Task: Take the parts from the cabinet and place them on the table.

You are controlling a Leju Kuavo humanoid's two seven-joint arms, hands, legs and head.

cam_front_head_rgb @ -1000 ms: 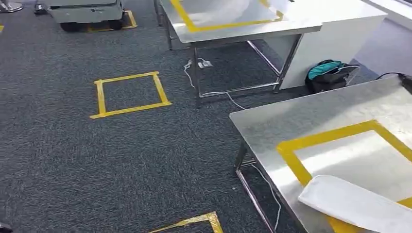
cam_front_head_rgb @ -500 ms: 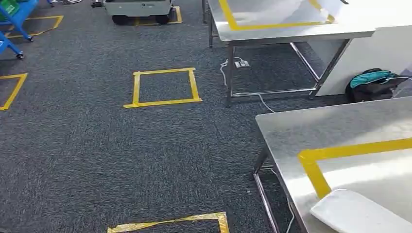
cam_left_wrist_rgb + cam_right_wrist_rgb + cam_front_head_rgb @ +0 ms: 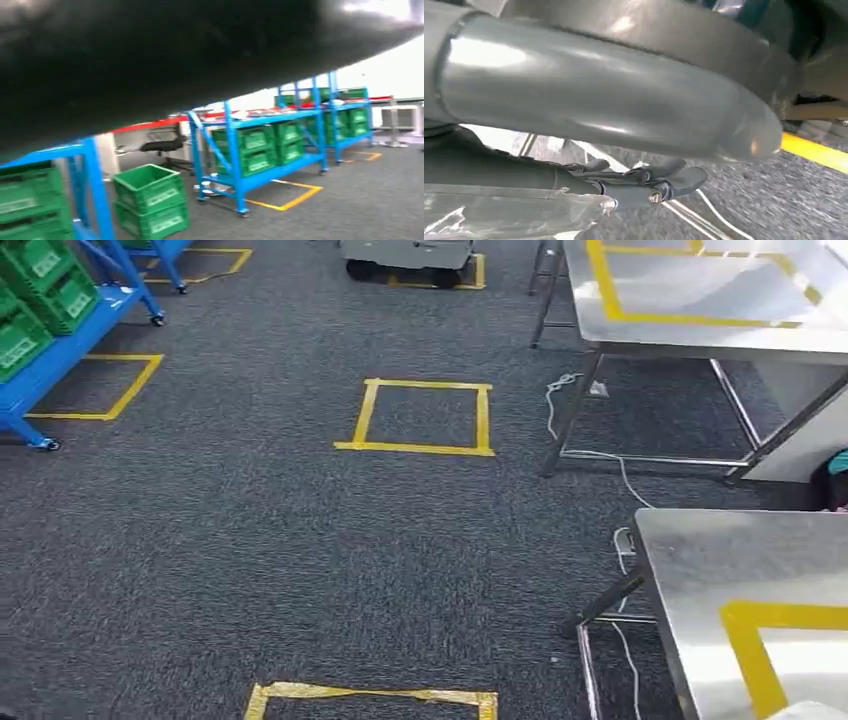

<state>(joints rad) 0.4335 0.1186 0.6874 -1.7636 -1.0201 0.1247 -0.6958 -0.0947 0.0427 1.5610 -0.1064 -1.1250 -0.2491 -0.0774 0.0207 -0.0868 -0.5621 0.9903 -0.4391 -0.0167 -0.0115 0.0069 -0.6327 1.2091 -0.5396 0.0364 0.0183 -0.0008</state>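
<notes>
I see only a corner of the near table (image 3: pixel 720 560), cut off by the picture's edge. My right hand (image 3: pixel 644 182) is blurred behind its thick thumb; I cannot tell whether it holds the clear plastic (image 3: pixel 509 212) beside it.

No word, number or brand can be read with certainty in any view. Pale labels are seen on the fronts of the green crates (image 3: pixel 150 200) stacked on the blue shelving (image 3: pixel 235 150) in the left wrist view, but the lettering is blurred beyond reading. White patches are likewise seen on the green crates (image 3: pixel 35 295) at the upper left of the head view, too small to be made out. The yellow tape squares (image 3: pixel 420 417) on the carpet and the yellow tape outline (image 3: pixel 760 640) on the steel table (image 3: pixel 700 550) carry no writing.
</notes>
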